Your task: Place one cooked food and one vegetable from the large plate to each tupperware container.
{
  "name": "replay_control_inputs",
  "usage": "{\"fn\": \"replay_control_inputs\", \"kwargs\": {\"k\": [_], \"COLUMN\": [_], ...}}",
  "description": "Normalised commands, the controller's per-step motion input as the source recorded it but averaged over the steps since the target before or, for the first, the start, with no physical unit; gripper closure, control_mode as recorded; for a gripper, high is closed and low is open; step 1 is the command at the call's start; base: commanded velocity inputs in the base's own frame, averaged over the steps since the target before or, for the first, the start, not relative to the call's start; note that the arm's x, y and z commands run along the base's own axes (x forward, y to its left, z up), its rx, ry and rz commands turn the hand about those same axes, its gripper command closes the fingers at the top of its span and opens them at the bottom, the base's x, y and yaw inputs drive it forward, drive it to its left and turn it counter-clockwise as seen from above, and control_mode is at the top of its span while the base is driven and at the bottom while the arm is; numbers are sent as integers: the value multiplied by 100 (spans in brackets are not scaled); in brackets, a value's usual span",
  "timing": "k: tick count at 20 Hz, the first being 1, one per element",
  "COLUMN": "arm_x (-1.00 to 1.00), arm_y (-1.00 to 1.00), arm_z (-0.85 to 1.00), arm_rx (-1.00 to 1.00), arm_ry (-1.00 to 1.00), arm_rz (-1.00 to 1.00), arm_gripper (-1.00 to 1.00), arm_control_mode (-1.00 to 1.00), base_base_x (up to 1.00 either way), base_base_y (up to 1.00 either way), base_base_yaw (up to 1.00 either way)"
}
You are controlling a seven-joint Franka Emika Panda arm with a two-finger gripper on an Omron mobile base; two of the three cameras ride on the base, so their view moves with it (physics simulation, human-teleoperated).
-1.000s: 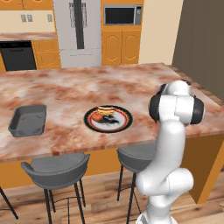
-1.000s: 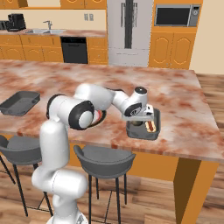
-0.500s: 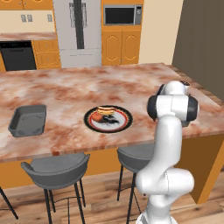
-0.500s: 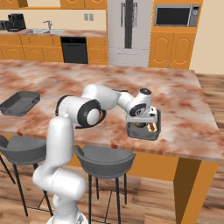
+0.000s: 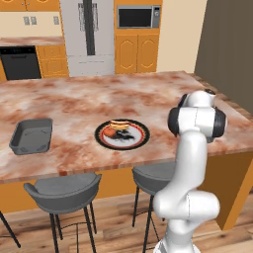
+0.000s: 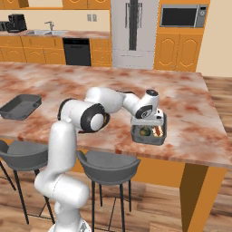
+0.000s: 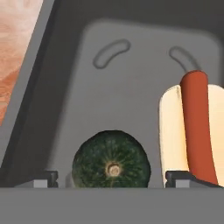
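Marble bench carried the large plate mid-front, food left on it. Right of it, one tupperware container held hot dog and squash under wide, empty jaws; the far-left container looked unfilled.

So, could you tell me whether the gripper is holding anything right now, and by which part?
Nothing is held. The gripper is open over the tray, its tips either side of the green squash, beside the hot dog.
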Motion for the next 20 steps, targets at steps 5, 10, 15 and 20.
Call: {"fn": "replay_control_inputs", "kwargs": {"k": [5,10,15,20], "arm_x": [-42,-33,-53,-66], "arm_y": [5,12,53,99], "arm_z": [67,83,73,26], "arm_rx": [0,-1,-6,-3], "arm_ry": [-17,-18,-13,-6], "arm_rz": [0,0,0,-7], "arm_gripper": [-100,-100,-100,-100], "arm_control_mode": [-100,-100,-100,-100], "base_base_x": [0,0,0,0], "base_base_y": [0,0,0,0], "base_base_yaw": [0,0,0,0]}}
